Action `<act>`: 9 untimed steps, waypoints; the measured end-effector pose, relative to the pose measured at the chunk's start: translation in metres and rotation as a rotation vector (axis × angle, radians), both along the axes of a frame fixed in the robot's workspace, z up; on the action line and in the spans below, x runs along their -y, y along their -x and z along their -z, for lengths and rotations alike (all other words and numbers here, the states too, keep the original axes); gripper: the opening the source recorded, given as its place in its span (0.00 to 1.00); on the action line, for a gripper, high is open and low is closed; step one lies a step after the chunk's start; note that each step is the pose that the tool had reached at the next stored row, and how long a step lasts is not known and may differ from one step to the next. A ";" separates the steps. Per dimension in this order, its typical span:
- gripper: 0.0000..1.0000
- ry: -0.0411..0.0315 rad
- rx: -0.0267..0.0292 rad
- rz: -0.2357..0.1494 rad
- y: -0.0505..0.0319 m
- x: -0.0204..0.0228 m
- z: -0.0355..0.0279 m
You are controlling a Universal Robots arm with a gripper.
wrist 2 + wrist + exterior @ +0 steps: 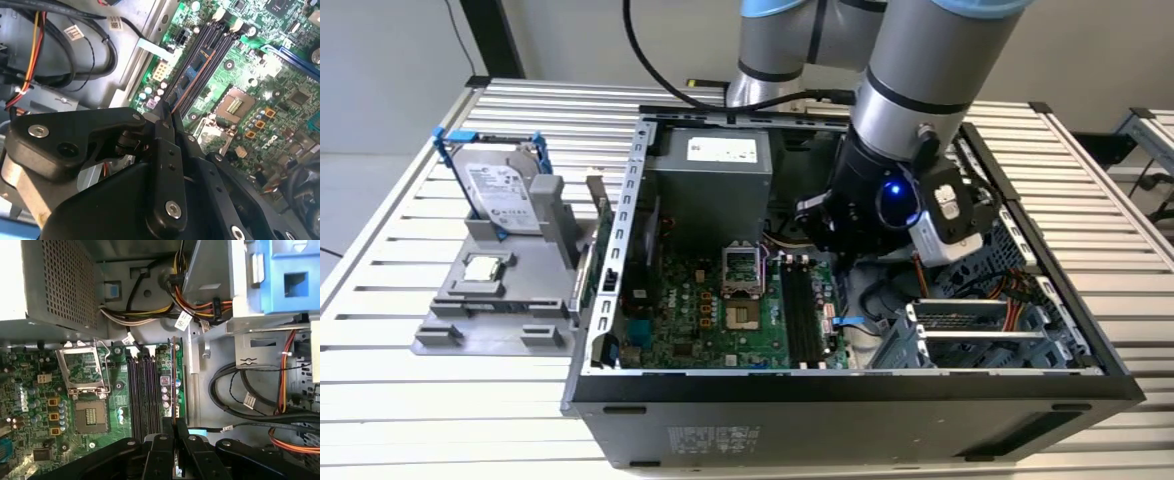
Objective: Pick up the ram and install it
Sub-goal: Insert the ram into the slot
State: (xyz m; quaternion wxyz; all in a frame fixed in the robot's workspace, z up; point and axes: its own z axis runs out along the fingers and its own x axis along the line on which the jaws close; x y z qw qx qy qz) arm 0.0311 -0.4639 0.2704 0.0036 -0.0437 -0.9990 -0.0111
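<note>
My gripper [167, 117] [172, 429] is inside the open computer case [634, 200], shut on the ram [192, 75] [169, 385]. The ram is a thin dark stick with small chips, and it runs out from between the fingers along the black memory slots [144, 390] [210, 45] [801, 305] on the green motherboard [707, 310]. It is held above the board, off to the cable side of the slots. In the exterior view the wrist [887, 200] hides the fingers and the ram.
A grey power supply [707, 165] sits at the back of the case, with the CPU socket [744, 265] beside the slots. Cable bundles [240, 390] and a metal drive cage [974, 320] crowd the other side. A hard drive in a blue frame [500, 190] stands outside on a grey fixture.
</note>
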 end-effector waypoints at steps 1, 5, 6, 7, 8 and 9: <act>0.00 0.0004 0.0000 0.000 0.0006 0.0002 0.0015; 0.00 0.0009 0.0001 -0.001 0.0025 0.0006 0.0076; 0.00 0.0010 0.0001 -0.002 0.0032 0.0009 0.0094; 0.00 0.0010 0.0000 -0.002 0.0039 0.0012 0.0110; 0.00 0.0010 0.0000 -0.004 0.0043 0.0015 0.0129; 0.00 0.0011 0.0000 -0.006 0.0047 0.0018 0.0146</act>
